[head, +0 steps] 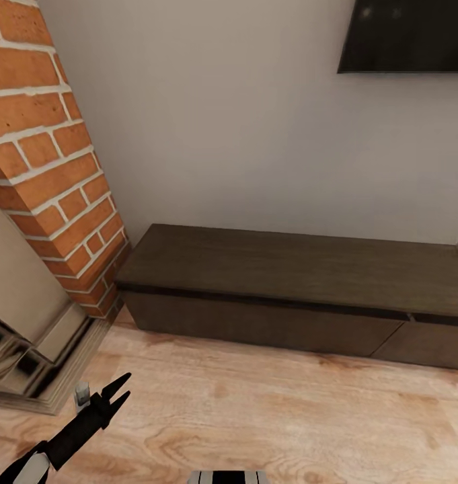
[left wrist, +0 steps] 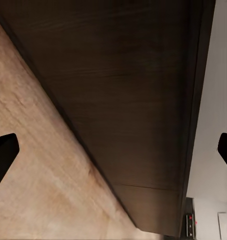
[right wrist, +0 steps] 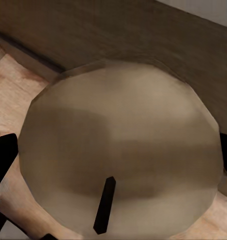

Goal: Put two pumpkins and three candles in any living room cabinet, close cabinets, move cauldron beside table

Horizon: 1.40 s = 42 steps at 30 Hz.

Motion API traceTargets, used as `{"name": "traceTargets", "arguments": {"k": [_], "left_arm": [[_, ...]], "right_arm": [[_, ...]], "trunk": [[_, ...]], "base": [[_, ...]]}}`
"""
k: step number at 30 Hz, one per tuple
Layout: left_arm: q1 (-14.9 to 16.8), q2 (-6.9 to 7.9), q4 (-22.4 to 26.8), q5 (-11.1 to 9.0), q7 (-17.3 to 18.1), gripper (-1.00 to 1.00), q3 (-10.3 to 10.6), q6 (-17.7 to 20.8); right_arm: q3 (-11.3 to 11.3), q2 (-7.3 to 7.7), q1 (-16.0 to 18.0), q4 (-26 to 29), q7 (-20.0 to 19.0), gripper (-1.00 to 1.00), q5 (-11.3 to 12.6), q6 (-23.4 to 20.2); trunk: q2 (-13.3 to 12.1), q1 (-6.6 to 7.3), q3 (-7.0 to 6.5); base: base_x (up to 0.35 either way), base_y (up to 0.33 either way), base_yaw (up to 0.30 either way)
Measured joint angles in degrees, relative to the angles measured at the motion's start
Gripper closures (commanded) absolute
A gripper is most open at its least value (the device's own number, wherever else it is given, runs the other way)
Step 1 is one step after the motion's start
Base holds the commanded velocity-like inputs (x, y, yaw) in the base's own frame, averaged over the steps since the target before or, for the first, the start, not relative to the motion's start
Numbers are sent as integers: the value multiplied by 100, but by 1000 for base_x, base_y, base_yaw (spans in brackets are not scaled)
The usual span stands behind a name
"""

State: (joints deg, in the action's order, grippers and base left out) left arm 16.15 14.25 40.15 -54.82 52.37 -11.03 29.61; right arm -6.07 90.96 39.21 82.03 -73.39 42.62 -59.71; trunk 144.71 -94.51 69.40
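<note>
left jaws [head: 119, 393] open, cabinet [head: 289, 269] shut

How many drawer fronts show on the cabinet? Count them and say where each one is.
2. On the cabinet, one long drawer front starts beside the brick fireplace; a second drawer front is cut off at the picture's right edge. More may lie beyond.
</note>
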Motion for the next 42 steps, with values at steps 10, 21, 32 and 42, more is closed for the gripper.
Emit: {"name": "traceTargets", "arguments": {"k": [10, 21, 32, 42], "left_arm": [[0, -19, 96, 9, 171, -100, 8, -10], [0, -14, 182, 106, 741, -100, 104, -46], [0, -5, 256, 136, 758, -100, 143, -50], [0, -3, 258, 145, 766, -100, 145, -51]], "right_arm": [[2, 419, 7, 1, -377, 100, 228, 13], [14, 437, 15, 9, -403, 100, 227, 14], [-7, 452, 11, 1, -408, 100, 234, 15], [-36, 479, 5, -5, -492, 100, 236, 24]], "trunk": [[0, -1, 0], [0, -3, 0], [11, -27, 199], [25, -52, 421]], "base": [[249, -1, 0], [31, 0, 0], [0, 0, 0], [0, 0, 0]]}}
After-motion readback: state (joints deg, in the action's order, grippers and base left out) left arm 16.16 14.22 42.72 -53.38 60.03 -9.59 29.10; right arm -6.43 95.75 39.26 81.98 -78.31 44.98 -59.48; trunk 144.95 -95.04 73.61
